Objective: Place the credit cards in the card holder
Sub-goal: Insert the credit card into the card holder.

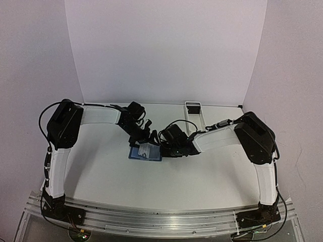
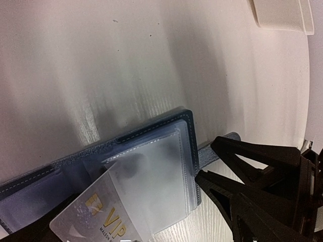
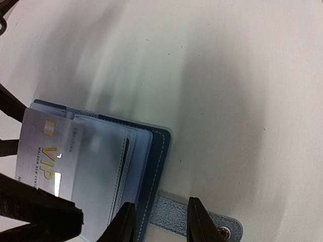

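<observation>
The blue card holder (image 1: 136,154) lies open on the table, its clear sleeves up (image 2: 186,121) (image 3: 156,156). A pale credit card (image 2: 96,217) marked VIP is tilted with one corner slid into a clear sleeve; it also shows in the right wrist view (image 3: 43,151). My left gripper (image 1: 144,141) is just above the holder and wide open; one of its fingers (image 3: 40,212) shows over the card. My right gripper (image 3: 161,224) is partly shut, one finger at the holder's right edge, the other on the strap (image 3: 171,214). Its fingers (image 2: 242,176) show black beside the holder.
A long white tray (image 1: 193,112) stands at the back, right of centre; its corner shows in the left wrist view (image 2: 282,15). White walls close in the table at the back and both sides. Both arms crowd the middle, wrists close together.
</observation>
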### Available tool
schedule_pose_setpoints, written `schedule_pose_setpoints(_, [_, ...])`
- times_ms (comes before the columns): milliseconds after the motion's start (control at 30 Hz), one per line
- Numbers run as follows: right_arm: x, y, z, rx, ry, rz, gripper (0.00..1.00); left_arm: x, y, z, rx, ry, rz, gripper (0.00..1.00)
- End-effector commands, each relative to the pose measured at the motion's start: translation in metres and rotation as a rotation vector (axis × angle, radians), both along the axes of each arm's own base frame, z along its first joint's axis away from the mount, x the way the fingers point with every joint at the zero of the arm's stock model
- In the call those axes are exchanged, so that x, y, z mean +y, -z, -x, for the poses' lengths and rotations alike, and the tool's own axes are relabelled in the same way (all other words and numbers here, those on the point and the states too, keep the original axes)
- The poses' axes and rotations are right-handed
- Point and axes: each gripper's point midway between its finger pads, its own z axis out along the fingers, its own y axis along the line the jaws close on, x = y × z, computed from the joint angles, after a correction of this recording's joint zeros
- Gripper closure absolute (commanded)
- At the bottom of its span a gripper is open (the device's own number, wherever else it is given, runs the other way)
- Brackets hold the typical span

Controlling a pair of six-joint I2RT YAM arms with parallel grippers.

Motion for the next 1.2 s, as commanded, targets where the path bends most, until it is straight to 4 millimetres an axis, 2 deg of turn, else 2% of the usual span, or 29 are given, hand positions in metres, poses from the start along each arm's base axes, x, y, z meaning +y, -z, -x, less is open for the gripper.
schedule_pose_setpoints(0, [0.003, 0.011, 0.016, 0.057, -0.044, 0.024, 0.68, 0.015, -0.017, -0.004, -0.038, 0.001, -0.080, 0.00])
schedule_pose_setpoints(133, [0.004, 0.010, 0.016, 0.056, -0.046, 0.020, 0.68, 0.022, -0.019, -0.010, -0.091, 0.011, -0.126, 0.00])
schedule_pose_setpoints(233, [0.004, 0.010, 0.016, 0.058, -0.047, 0.020, 0.68, 0.021, -0.025, -0.011, -0.110, 0.022, -0.115, 0.00])
schedule_pose_setpoints(367, [0.005, 0.010, 0.016, 0.059, -0.049, 0.018, 0.68, 0.020, -0.042, -0.018, -0.169, 0.040, -0.113, 0.01])
schedule_pose_setpoints(433, [0.005, 0.010, 0.016, 0.059, -0.048, 0.018, 0.68, 0.022, -0.050, -0.012, -0.159, 0.048, -0.109, 0.00])
schedule_pose_setpoints(533, [0.004, 0.013, 0.016, 0.062, -0.048, 0.021, 0.68, 0.026, -0.042, 0.020, -0.030, 0.048, -0.069, 0.02])
schedule_pose_setpoints(667, [0.007, 0.014, 0.016, 0.068, -0.051, 0.016, 0.68, 0.031, -0.023, 0.034, 0.053, 0.016, -0.077, 0.07])
schedule_pose_setpoints(833, [0.008, 0.014, 0.015, 0.065, -0.052, 0.016, 0.68, 0.019, -0.024, 0.034, 0.036, 0.036, -0.031, 0.08])
schedule_pose_setpoints(967, [0.009, 0.014, 0.016, 0.071, -0.051, 0.011, 0.68, 0.025, -0.008, 0.030, 0.027, 0.027, -0.076, 0.07])
schedule_pose_setpoints(1167, [0.005, 0.016, 0.018, 0.075, -0.048, 0.019, 0.68, 0.024, -0.005, 0.022, -0.028, 0.038, -0.078, 0.07])
